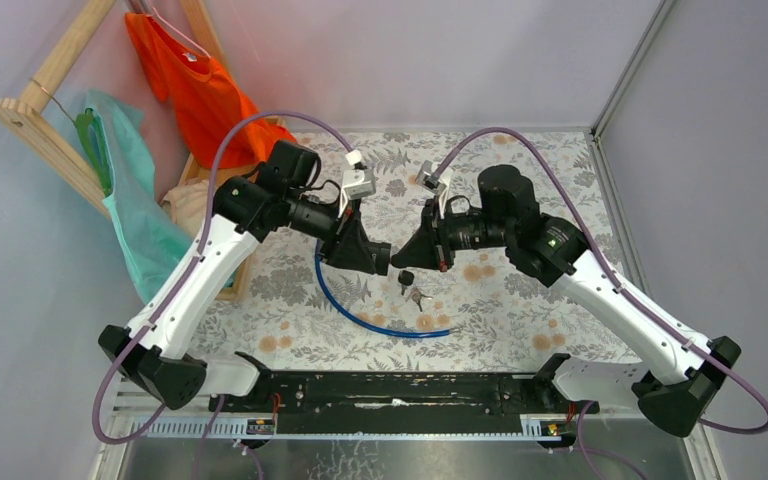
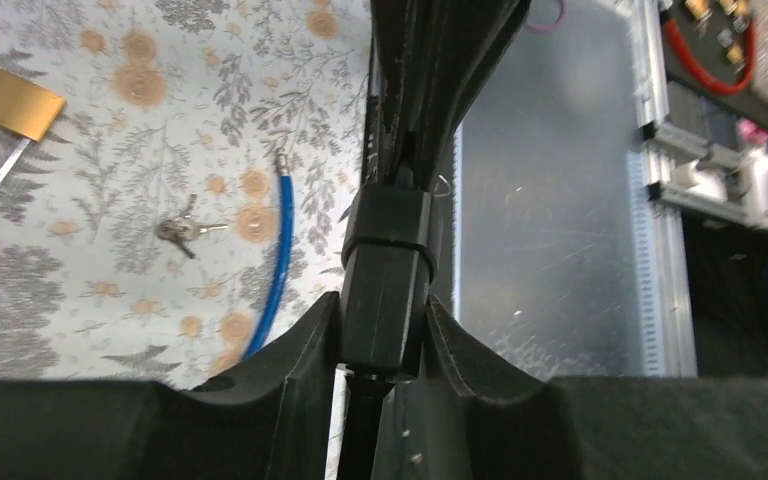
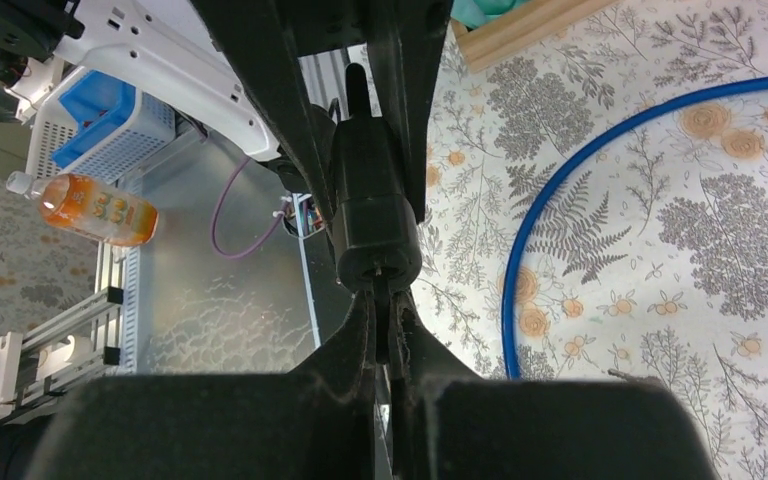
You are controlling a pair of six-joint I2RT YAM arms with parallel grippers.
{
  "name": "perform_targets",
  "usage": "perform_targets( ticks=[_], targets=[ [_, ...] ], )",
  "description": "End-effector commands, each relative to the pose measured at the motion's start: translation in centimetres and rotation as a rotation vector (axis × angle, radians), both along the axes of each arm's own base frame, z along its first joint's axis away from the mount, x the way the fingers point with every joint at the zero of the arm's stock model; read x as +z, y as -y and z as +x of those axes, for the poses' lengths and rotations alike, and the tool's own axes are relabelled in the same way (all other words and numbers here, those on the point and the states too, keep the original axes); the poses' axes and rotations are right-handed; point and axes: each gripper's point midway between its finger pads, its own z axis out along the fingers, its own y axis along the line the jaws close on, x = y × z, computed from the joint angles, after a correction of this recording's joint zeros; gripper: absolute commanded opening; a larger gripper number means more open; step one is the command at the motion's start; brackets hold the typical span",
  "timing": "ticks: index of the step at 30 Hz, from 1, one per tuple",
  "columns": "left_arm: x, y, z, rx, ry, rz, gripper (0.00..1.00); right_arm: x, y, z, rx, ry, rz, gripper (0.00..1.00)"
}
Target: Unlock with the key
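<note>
A black lock (image 2: 385, 270) hangs above the table centre, and my left gripper (image 2: 383, 305) is shut on its blocky body. In the top view both grippers meet tip to tip, the left gripper (image 1: 380, 258) facing the right gripper (image 1: 407, 254). My right gripper (image 3: 388, 305) is shut on the key (image 3: 391, 325). It shows only as a thin dark strip between the pads, running into the round end face of the lock (image 3: 378, 235). The key's head is hidden by the fingers.
Small silver keys (image 1: 420, 297) lie on the floral cloth below the grippers, with a small black piece (image 1: 405, 277) hanging from my right gripper above them. A brass padlock (image 2: 12, 103) lies further off. The blue cable (image 1: 375, 322) loops toward the near edge. A wooden rack with clothes (image 1: 175, 90) stands at the back left.
</note>
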Motion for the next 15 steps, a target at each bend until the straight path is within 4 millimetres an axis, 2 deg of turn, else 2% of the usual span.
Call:
perform_targets(
  ticks=[1,4,9,12,15],
  targets=[
    [7.4,4.6,1.0,-0.079,0.098,-0.335,0.00,5.1,-2.7,0.0,0.033,0.138,0.198,0.00],
    [8.6,4.7,0.3,-0.112,0.098,-0.374,0.00,5.2,-2.1,-0.4,0.019,0.144,0.212,0.00],
    [8.3,4.4,0.1,-0.128,0.176,-0.365,0.00,5.5,-1.8,-1.3,0.026,0.085,0.237,0.00],
    [7.9,4.0,1.1,-0.079,0.260,-0.341,0.00,6.0,-2.1,-2.1,0.057,-0.005,0.247,0.00],
    [6.8,3.3,2.7,-0.024,0.425,-0.289,0.00,6.2,-2.3,-2.7,0.078,-0.098,0.241,0.00]
  ],
)
